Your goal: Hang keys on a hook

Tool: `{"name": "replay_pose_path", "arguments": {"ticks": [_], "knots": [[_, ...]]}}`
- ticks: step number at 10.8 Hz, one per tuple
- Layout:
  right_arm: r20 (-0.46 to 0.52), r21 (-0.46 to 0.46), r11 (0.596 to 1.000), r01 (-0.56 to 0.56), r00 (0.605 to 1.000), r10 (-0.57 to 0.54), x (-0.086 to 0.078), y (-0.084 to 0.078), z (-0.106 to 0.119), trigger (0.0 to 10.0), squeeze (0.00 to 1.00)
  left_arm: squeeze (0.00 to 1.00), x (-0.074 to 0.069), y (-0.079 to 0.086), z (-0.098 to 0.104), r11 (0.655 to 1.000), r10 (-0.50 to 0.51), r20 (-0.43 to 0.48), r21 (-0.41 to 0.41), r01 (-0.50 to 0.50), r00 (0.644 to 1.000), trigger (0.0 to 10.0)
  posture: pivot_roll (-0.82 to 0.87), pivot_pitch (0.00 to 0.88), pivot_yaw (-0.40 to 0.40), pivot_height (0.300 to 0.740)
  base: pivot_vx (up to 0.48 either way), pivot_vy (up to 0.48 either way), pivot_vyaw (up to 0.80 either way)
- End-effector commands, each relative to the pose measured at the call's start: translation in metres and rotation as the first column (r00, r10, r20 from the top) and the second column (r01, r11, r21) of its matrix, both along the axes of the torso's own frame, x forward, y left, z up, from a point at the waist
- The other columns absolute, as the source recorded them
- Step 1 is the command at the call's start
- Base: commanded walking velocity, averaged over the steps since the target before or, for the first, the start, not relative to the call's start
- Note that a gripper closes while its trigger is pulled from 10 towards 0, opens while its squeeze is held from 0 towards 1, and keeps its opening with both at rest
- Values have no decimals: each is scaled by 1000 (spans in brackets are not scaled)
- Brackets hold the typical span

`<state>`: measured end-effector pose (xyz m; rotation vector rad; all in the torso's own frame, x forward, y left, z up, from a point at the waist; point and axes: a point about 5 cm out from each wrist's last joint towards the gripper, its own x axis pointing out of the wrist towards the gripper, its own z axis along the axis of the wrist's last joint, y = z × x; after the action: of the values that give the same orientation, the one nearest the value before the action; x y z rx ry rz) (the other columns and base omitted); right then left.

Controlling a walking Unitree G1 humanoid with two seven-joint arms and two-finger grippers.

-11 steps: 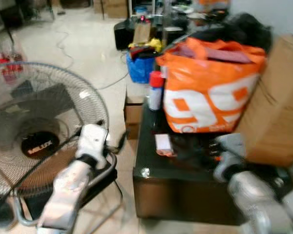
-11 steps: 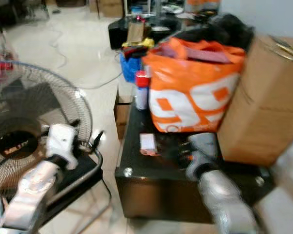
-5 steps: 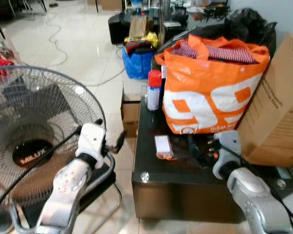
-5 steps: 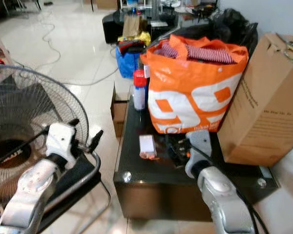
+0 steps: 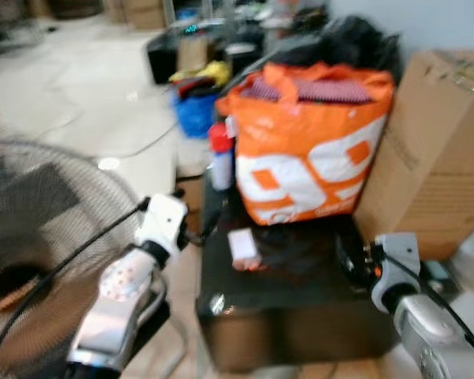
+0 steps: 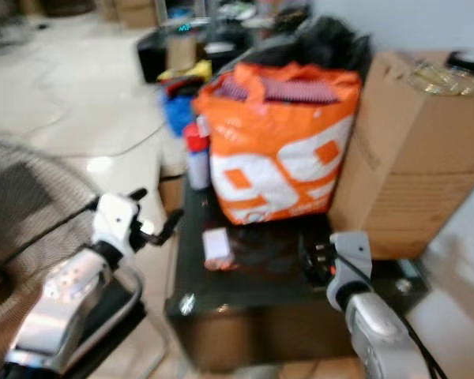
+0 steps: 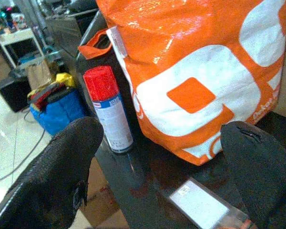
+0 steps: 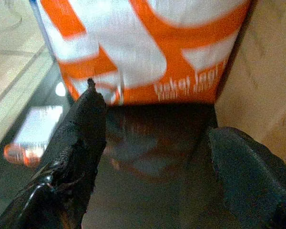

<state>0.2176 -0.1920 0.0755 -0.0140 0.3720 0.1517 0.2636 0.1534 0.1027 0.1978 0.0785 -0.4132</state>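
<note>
hunting keys on the dark table (image 5: 300, 304), both grippers spread and empty.
left gripper (image 7: 157, 157) near the spray can (image 7: 107, 107), right gripper (image 8: 152, 157) before the orange bag (image 5: 308, 150); keys and hook not made out; likely light, jingly, best pinched at the ring.

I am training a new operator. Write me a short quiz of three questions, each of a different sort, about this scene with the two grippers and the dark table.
1. True or false: the spray can with the red cap stands upright beside the orange bag.
2. Multiple choice: what stands on the far side of the orange bag from the can? A) a brown cardboard box B) a red bucket C) a wooden chair
3. Fill the gap: the right gripper hangs over the dark table with its fingers ____.

Key
1. True.
2. A.
3. Open: the two black fingers stand wide apart with nothing between them. The left gripper is open as well.
</note>
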Motion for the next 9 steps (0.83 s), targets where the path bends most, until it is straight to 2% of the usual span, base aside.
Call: {"name": "replay_pose_path", "arguments": {"ticks": [1,3,6,7,8,9], "knots": [[9,-17,1000,-2,1000,2,-1,-2,4,10000,0,0,2,-2,-2,1000,-15,-15,-8,15,1000,10000,-51,0,37,740,244,0,-788],[11,-40,999,-12,1000,12,-3,-4,5,10000,0,0,-4,-8,-11,997,-70,-66,6,71,995,10000,-46,0,20,740,0,0,0],[1,-70,996,-52,999,52,-3,-4,6,10000,0,0,-10,-6,-21,987,-148,-109,41,153,983,10000,-47,0,5,740,0,0,0],[-10,-94,993,-76,997,75,-1,-4,6,10000,0,1000,-7,-6,-31,968,-220,-167,86,236,961,10000,-52,0,0,740,0,0,0],[-27,-117,987,-109,994,106,0,-3,5,10000,0,1000,3,-2,-42,936,-281,-231,147,319,931,10000,-62,0,-7,740,0,0,0],[-30,-116,986,-121,992,119,0,-2,6,10000,0,1000,9,2,-47,922,-283,-260,190,336,923,10000,-68,0,-7,740,0,0,0]]}}
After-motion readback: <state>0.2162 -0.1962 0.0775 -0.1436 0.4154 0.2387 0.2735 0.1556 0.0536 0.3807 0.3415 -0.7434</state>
